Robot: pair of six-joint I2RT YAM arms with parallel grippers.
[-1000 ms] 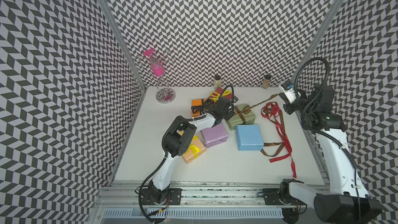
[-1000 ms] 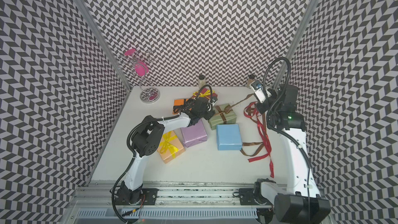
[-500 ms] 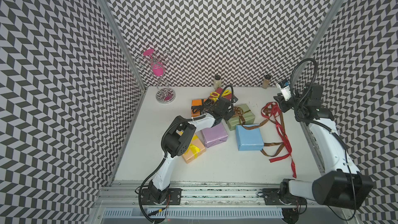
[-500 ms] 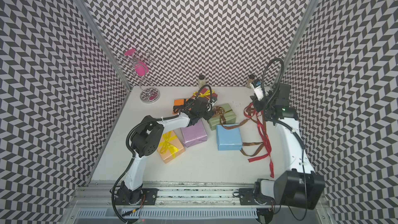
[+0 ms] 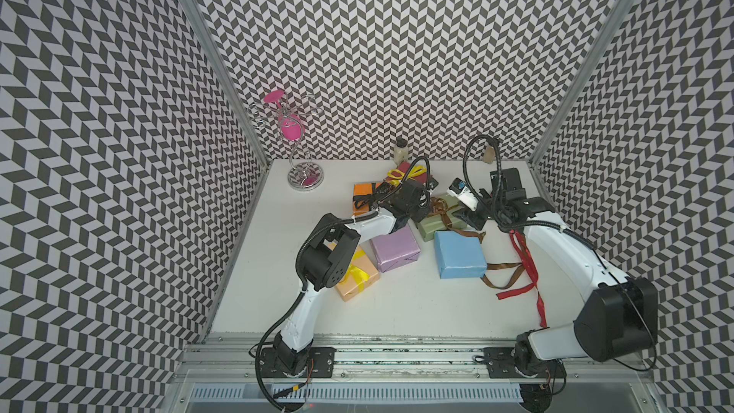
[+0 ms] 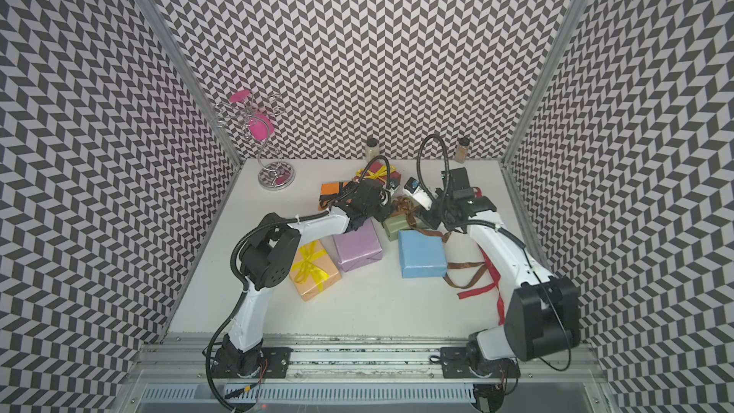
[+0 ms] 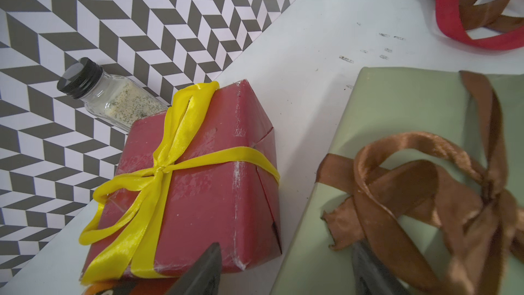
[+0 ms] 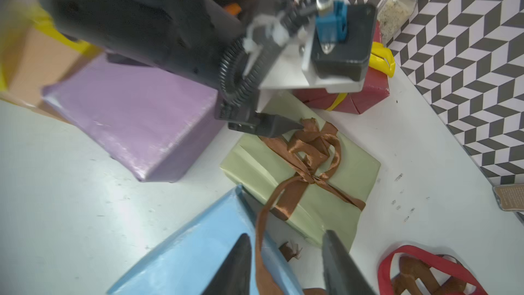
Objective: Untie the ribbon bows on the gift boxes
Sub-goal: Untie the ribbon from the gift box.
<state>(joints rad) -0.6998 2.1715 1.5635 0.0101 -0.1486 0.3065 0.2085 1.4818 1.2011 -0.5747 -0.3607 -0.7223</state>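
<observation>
Clock positions refer to the white table (image 5: 397, 319) as seen in both top views, with 12 o'clock at the rear wall.

- Peach box (image 5: 369, 278), yellow ribbon (image 5: 354, 276) tied: 8 o'clock.
- Orange box (image 5: 363, 191): 11 o'clock.
- Lilac box (image 5: 395, 248), bare: centre.
- Dark red box (image 7: 212, 166), yellow bow (image 7: 158, 170) tied: 12 o'clock.
- Left gripper (image 7: 283, 271): jaws wide, nothing clamped, one fingertip at the short tail of the brown bow (image 8: 312, 148).
- Sage green box (image 8: 320, 217): 1 o'clock. Its knot is tied, and one long tail extends toward the light blue box (image 5: 458, 256) at 3 o'clock.
- Right gripper (image 8: 289, 265): jaws partly apart, with that tail passing loose between them.
- Loose brown ribbon (image 5: 502, 265) and red ribbon (image 5: 516, 292): 4 o'clock.
</observation>
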